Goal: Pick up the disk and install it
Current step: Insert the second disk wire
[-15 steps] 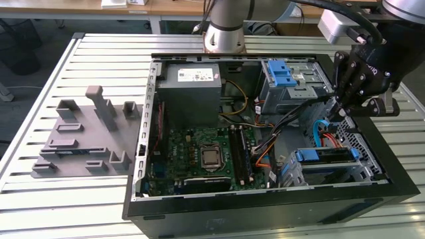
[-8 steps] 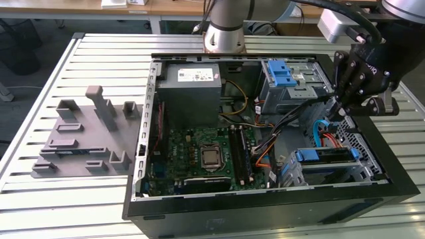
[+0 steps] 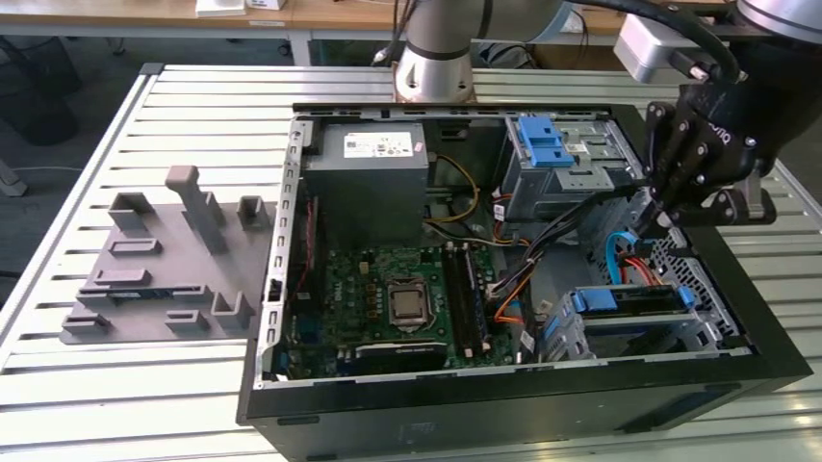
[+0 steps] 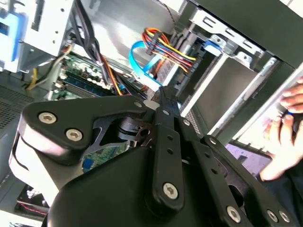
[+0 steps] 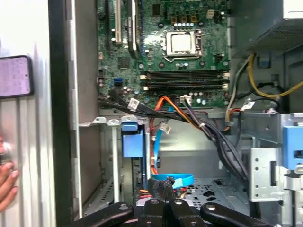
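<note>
Claw: the claw (image 3: 661, 214) hangs over the open computer case (image 3: 514, 404) at the side on the exterior view's right, its tip dipped just inside the case wall next to a light blue cable (image 3: 626, 252).
Claw state: narrow; in the first wrist view the two fingers (image 5: 152, 208) lie together with nothing between them.
Disk position: the disk (image 3: 629, 300) sits in the metal drive bay (image 3: 700, 332) in the case's corner, below the claw and near it, not touching.
Disk look: a blue plastic front edge over a thin dark and silver body seen edge-on; in the first wrist view it is a blue end (image 5: 131, 142) standing in the bay.
Hard to make out: the disk's label and flat face are hidden by the bay; how far in it sits cannot be told.
Cut off: a hand (image 5: 4, 182) at the picture edge, outside the case.
Desk: a slatted desk (image 3: 192, 106) carries the case.
</note>
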Motion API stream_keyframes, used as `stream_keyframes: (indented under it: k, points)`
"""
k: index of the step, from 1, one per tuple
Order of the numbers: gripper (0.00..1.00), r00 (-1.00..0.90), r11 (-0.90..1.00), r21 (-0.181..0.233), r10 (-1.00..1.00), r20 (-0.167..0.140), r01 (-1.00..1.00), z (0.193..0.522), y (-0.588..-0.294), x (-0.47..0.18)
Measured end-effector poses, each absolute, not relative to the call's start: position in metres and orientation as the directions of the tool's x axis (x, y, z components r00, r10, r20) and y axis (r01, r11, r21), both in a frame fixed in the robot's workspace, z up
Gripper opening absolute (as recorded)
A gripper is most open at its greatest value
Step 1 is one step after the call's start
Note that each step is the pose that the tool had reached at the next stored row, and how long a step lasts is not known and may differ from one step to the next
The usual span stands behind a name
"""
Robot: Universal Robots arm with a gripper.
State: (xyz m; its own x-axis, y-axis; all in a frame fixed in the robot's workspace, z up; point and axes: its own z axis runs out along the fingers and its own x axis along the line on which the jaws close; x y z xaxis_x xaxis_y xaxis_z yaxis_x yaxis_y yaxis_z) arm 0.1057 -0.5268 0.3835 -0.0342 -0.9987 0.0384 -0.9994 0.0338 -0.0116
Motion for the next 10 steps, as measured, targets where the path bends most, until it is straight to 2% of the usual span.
stream_keyframes:
  k: [5, 6, 9, 10]
  points:
    - [0.11, -0.031, 0.031, -0.008, -0.997, 0.077, -1.000, 0.3823, -0.5269, 0.1056]
    - [0.18, -0.029, 0.028, -0.005, -0.996, 0.081, -1.000, 0.3817, -0.5269, 0.1057]
    - [0.19, -0.021, 0.021, 0.003, -0.996, 0.085, -1.000, 0.3801, -0.5266, 0.1057]
    - [0.25, -0.019, 0.019, 0.006, -0.996, 0.085, -1.000, 0.3800, -0.5262, 0.1057]
